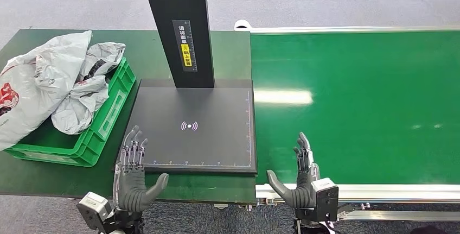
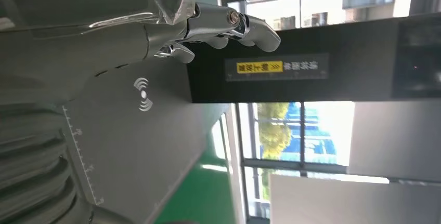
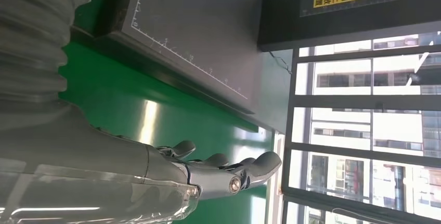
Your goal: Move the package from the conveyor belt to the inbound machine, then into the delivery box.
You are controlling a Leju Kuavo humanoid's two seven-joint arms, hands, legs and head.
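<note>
Black post [image 1: 181,27] blocks the scanner plate's [image 1: 217,147] far edge

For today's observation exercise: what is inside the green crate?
The green crate holds a heap of crumpled grey plastic mailer bags, spilling over its rim. The bags cover whatever lies beneath them, and the crate floor.

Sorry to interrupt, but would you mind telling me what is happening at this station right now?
Nothing is being handled at the moment. The left hand and right hand are both open and empty at the near edge. The conveyor belt carries no package, and the inbound machine platform is bare. Grey packages already sit in the delivery box.
</note>
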